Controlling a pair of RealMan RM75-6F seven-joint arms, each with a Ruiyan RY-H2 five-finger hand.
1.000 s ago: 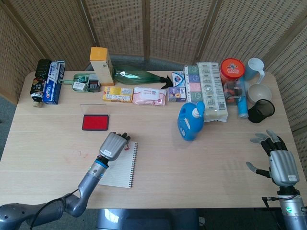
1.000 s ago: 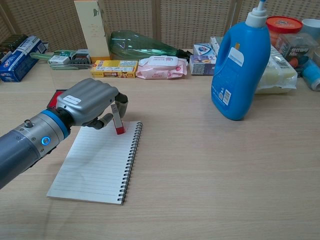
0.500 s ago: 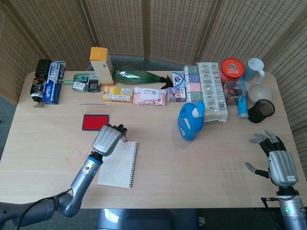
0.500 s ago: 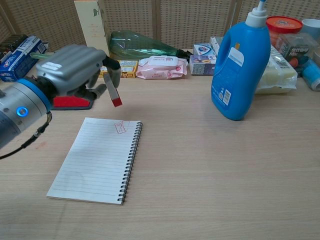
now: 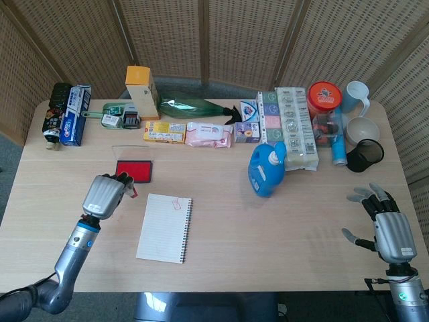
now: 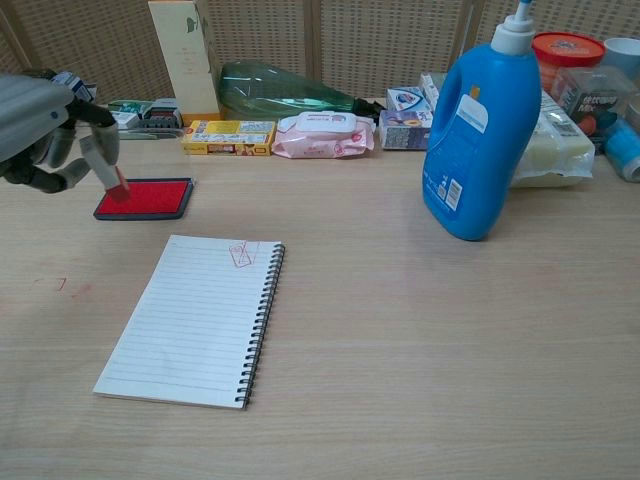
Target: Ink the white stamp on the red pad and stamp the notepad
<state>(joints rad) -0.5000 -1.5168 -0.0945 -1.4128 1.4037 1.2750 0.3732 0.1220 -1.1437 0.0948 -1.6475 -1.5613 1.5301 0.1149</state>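
Since the earlier frames, the left hand (image 5: 105, 194) had lifted off the notepad (image 5: 165, 227) and travelled leftward, ending beside the near-left corner of the red pad (image 5: 134, 170), clear of the page. Its fingers remained curled around the white stamp (image 6: 104, 165), which was held tilted, the red inked face lowermost and raised above the bench (image 5: 268, 221). A small red rectangular imprint (image 6: 241, 254) lay at the top of the lined page near the spiral binding, where the stamp had stood a second ago. The notepad lay flat in its former place, just in front of the open red pad. The right hand (image 5: 387, 227) stayed at the near right edge of the bench, fingers spread and holding nothing. Only the head view showed the right hand and the left forearm; the chest view showed the stamp's white body and red face plainly, and cut off only the rear of the left hand at the frame edge. A blue detergent bottle (image 6: 480, 130) stood upright, well apart from the notepad.
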